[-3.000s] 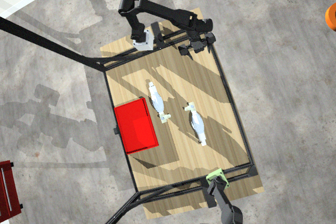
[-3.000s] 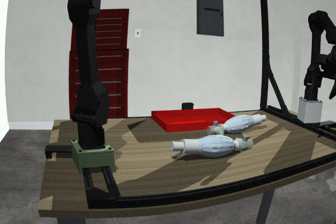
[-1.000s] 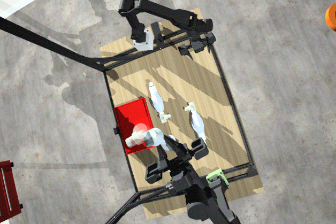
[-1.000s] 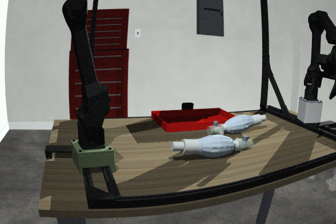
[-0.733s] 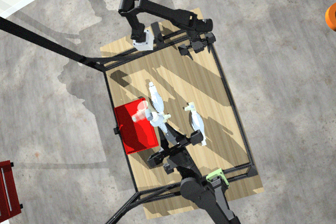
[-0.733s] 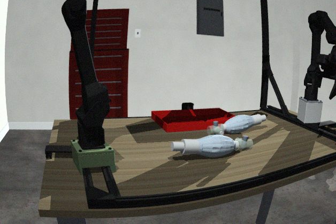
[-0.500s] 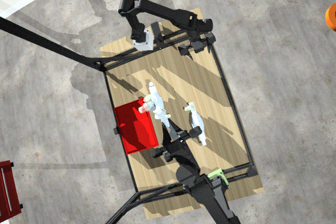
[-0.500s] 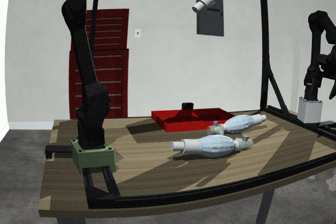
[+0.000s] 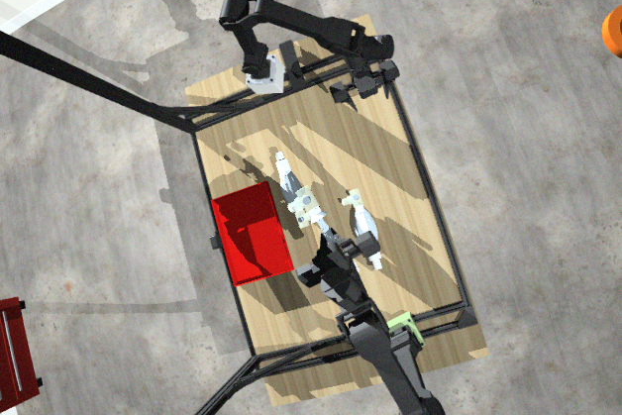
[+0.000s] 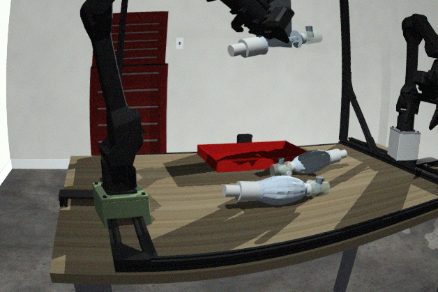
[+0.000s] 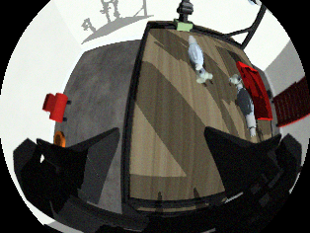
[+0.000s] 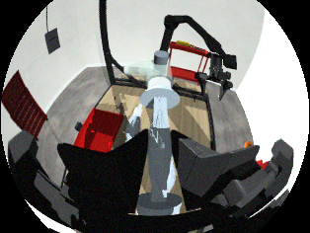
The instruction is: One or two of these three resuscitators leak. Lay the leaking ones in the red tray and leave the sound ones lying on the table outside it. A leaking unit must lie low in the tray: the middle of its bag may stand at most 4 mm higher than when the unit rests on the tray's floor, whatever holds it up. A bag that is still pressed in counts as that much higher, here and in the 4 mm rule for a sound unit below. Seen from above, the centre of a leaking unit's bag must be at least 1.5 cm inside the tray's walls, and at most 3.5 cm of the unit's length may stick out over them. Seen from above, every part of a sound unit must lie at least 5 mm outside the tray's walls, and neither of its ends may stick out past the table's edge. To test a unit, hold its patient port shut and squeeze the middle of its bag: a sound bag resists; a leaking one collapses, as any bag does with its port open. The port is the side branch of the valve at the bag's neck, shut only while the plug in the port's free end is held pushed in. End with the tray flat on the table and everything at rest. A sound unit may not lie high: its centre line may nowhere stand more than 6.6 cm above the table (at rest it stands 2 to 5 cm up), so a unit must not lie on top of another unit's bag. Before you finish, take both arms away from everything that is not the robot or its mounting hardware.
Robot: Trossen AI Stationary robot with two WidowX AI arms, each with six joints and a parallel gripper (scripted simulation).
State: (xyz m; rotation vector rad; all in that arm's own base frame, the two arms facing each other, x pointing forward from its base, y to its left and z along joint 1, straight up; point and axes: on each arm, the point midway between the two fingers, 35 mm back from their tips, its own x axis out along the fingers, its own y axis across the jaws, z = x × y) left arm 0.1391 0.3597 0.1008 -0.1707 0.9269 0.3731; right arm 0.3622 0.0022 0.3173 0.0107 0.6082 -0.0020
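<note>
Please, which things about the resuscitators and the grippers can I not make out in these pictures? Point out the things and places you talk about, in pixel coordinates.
- Held resuscitator (image 10: 252,47) (image 12: 160,163): in the exterior view, the right gripper (image 10: 281,35) (image 12: 159,133) covers its bag's middle.
- Left gripper (image 9: 364,87) (image 11: 162,135): cut off by the exterior view's right edge.
- Plugs: too small in the left wrist view to tell how deep they sit.
- Red tray's (image 11: 254,89) near wall: hidden by the right wrist view's dark finger.

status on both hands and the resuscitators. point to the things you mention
right hand (image 10: 281,39) (image 12: 160,135) shut on a resuscitator (image 10: 252,47) (image 12: 159,170), held up in the air; left hand (image 9: 369,97) (image 11: 162,132) open, empty; two resuscitators (image 9: 364,223) (image 10: 282,190) (image 11: 195,53) on table, red tray (image 9: 268,249) (image 10: 233,164) (image 11: 254,91) (image 12: 91,140) empty
</note>
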